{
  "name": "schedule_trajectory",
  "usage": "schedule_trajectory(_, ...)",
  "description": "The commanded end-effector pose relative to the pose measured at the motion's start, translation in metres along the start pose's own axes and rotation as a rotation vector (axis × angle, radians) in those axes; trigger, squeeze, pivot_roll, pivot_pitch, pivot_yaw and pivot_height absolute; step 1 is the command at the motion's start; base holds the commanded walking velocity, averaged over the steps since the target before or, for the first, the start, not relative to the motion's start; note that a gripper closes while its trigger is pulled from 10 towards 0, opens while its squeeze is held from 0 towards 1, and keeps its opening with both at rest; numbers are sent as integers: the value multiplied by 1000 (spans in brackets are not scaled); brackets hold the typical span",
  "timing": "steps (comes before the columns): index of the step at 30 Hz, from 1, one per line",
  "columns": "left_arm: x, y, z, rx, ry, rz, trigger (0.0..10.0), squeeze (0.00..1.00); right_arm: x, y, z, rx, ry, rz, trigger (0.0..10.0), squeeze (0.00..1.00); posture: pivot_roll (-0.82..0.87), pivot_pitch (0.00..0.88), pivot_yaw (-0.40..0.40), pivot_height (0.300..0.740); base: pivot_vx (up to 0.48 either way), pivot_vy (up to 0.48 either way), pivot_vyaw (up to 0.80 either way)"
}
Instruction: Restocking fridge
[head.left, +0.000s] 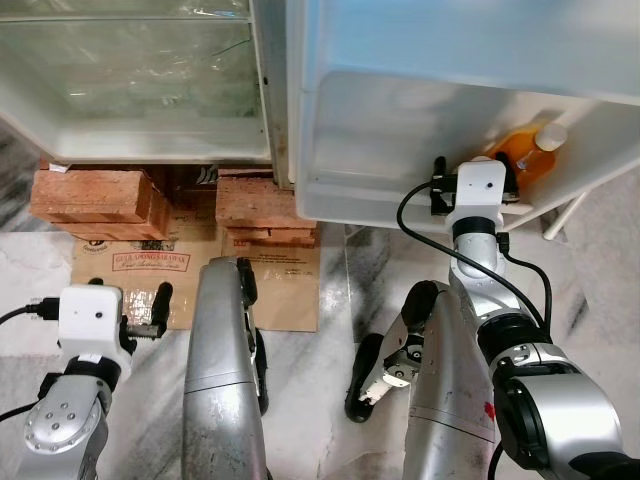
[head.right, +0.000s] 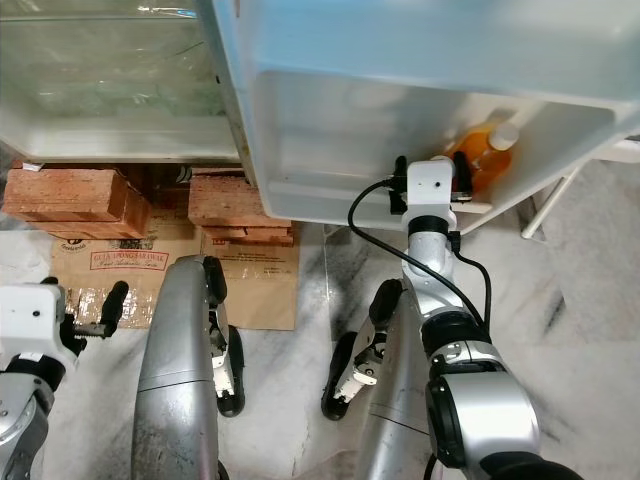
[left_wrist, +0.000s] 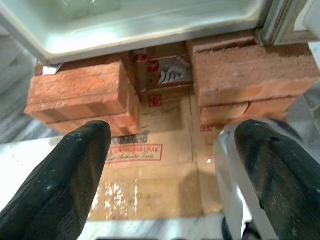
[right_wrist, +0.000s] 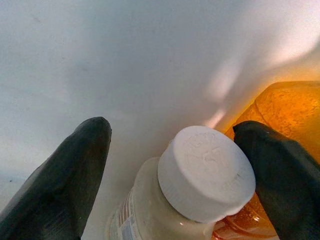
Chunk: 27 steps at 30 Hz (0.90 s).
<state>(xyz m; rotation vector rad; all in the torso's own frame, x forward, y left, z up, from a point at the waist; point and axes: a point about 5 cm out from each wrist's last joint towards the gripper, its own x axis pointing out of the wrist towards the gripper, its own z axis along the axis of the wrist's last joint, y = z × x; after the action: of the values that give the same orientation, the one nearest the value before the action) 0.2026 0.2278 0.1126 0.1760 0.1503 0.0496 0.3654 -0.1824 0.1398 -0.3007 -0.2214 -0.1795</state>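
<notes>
A bottle with a white cap (right_wrist: 205, 175) stands in the fridge door's white shelf (head.left: 400, 200), beside an orange bottle (right_wrist: 290, 110). From the head views the orange bottle sits at the shelf's right end. My right gripper (right_wrist: 173, 125) reaches into that shelf from above, open, with its fingers either side of the white cap. One finger (right_wrist: 280, 165) is right against the cap; the other stands apart from it. My left gripper (head.left: 150, 315) hangs low on the left, open and holding nothing, over the floor.
The fridge rests on red bricks (head.left: 90, 195), with flattened cardboard (head.left: 280, 290) on the marble floor before them. A clear drawer (head.left: 140, 130) is at the fridge's bottom. My own silver legs (head.left: 225, 370) stand below the open door.
</notes>
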Motion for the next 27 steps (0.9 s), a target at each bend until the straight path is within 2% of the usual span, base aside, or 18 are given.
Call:
schedule_trajectory(1, -3, -1, -12, -3, 47, 5, 10000, 0, -9, -18, -18, -26, 59, -41, 10000, 0, 257, 345, -47, 491, 0, 0, 0)
schedule_trajectory(2, 1, -3, -11, -11, 38, 2, 10000, 0, -11, -19, -16, -22, 40, -37, 10000, 608, 239, 330, -52, 491, 0, 0, 0)
schedule_trajectory(3, 5, -6, -11, -16, 32, -2, 10000, 0, -13, -19, -15, -14, 29, -38, 10000, 1000, 225, 318, -56, 491, 0, 0, 0)
schedule_trajectory(11, 22, -16, -12, -39, 2, -13, 10000, 0, -24, -18, -14, 21, 16, -16, 10000, 1000, 172, 241, -77, 491, 0, 0, 0)
schedule_trajectory(27, 39, -21, -12, -49, -36, -16, 10000, 0, -45, -15, -11, 63, 5, 90, 10000, 1000, 118, 152, -91, 491, 0, 0, 0)
